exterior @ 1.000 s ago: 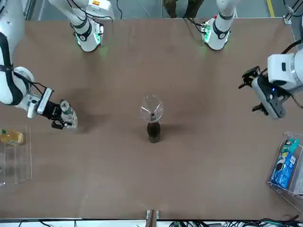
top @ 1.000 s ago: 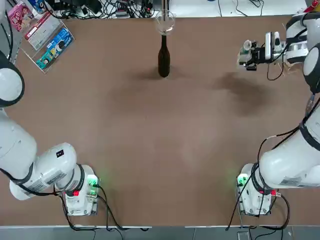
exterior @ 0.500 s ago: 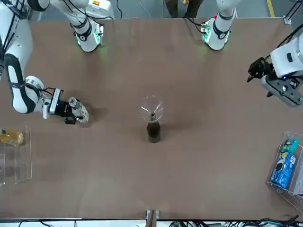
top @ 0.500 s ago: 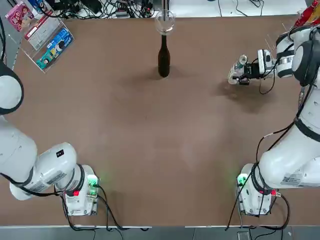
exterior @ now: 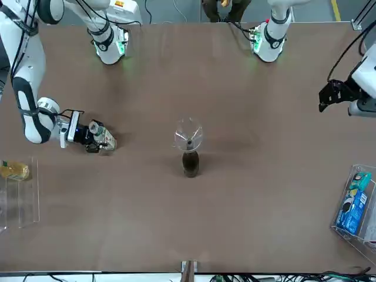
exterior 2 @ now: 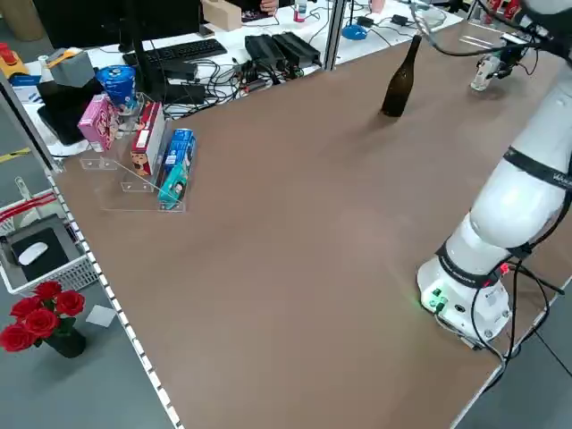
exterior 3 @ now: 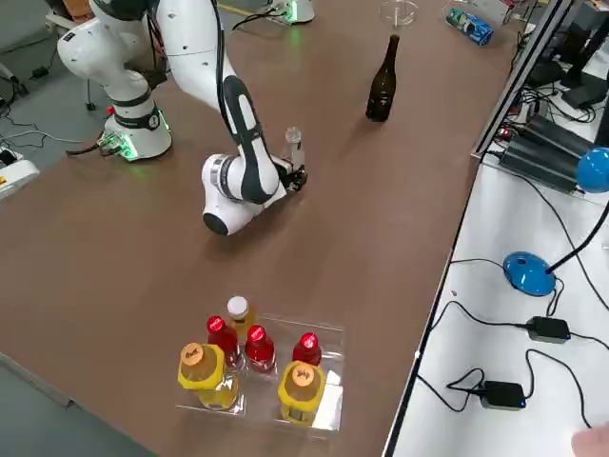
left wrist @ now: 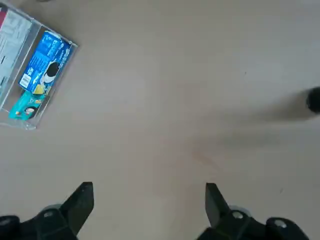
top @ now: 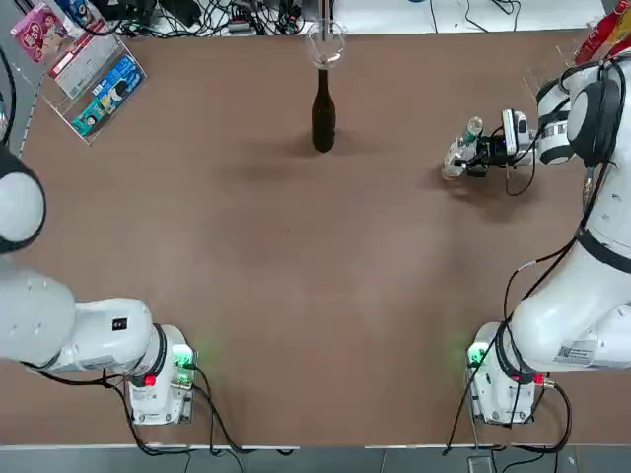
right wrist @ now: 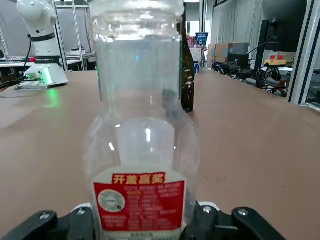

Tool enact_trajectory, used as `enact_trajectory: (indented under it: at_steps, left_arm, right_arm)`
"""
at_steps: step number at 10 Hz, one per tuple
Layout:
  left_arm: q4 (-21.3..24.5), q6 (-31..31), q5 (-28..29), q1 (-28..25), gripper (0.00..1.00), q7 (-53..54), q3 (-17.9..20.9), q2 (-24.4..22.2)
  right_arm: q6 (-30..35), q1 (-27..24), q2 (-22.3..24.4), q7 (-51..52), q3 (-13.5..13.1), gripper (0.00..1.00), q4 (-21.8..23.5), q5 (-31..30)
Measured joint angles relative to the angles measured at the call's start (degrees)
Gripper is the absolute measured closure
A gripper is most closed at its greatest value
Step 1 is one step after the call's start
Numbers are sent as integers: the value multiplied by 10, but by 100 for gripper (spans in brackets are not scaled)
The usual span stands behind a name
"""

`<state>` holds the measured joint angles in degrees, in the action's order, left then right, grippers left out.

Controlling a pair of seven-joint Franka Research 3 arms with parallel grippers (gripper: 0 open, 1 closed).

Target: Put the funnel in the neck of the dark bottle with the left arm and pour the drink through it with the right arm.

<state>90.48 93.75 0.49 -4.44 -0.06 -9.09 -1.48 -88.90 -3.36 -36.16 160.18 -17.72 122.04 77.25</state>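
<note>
The funnel (exterior: 188, 135) already sits in the neck of the dark bottle (top: 322, 118), so the work left looks to be the pour, and it belongs to the right arm. To do it well, the left arm should hold off at its own side; the drink (right wrist: 142, 115) should be lifted above the funnel's rim before it travels across, brought in from the side and tilted slowly so the stream lands in the middle of the wide mouth; the funnel only rests in the neck, so a knock could tip it out. Whether the cap is off, or how much liquid is inside, I cannot tell.

At the left, the left gripper (left wrist: 148, 189) hangs high over bare table (top: 296, 296), its fingers spread wide with nothing between them; at the middle of the far edge stands the dark bottle, upright, with the funnel on top; to the right, well apart from it, the right gripper (top: 465, 163) is low at the table, clamped on the lower body of the drink, which stands upright with its neck pointing up.
</note>
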Motion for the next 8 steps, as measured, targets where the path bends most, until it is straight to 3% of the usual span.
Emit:
enact_trajectory:
  at_steps: [2, 4, 5, 8]
  left_arm:
    - [62, 22, -24, -5, 0, 1, 27, -47]
    - [69, 32, -25, -4, 0, 5, 29, -50]
    - [59, 35, -25, 0, 0, 6, 29, -40]
    - [-34, -6, -6, 26, 1, 6, 28, 20]
  right_arm:
    - [0, 3, -3, 0, 1, 47, 0, 0]
    - [0, 6, -7, 0, 1, 47, 0, 1]
    - [0, 8, -11, 0, 1, 47, 0, 1]
    - [1, 9, -22, 0, 2, 44, 0, 6]
